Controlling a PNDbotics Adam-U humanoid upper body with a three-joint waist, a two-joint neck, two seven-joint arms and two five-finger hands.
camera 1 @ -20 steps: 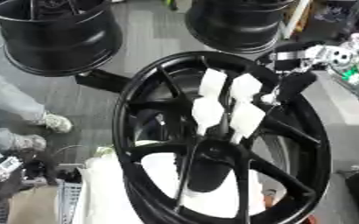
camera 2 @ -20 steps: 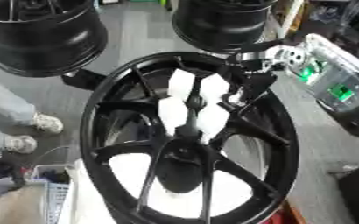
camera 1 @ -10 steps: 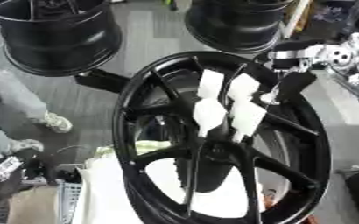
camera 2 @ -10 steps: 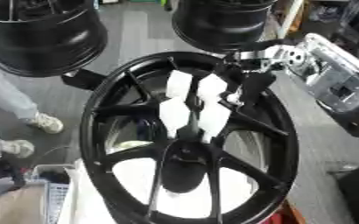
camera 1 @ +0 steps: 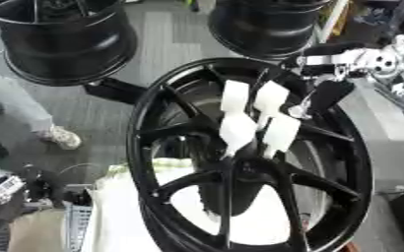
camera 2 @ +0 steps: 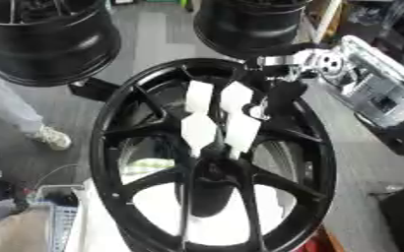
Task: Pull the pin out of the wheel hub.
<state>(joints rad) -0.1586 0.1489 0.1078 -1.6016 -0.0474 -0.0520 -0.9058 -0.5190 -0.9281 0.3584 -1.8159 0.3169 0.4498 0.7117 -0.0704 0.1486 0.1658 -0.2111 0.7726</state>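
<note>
A large black spoked wheel hub (camera 1: 158,147) stands tilted in the middle of both views. My right hand (camera 1: 266,103) comes in from the upper right on a silver and black wrist (camera 1: 352,59). Its black fingers (camera 2: 198,129) reach down at a slant over the hub's upper right edge. White pins with thick heads stand around the hub's centre. A dark shape with a white patch at the lower left looks like my left hand (camera 1: 3,189).
Two more black wheels stand behind, one at the upper left (camera 1: 63,44) and one at the upper middle (camera 1: 266,24). A person's grey trouser leg and shoe (camera 1: 59,137) are at the left. White padding (camera 1: 119,206) lies under the hub. Grey floor (camera 1: 167,54) lies between.
</note>
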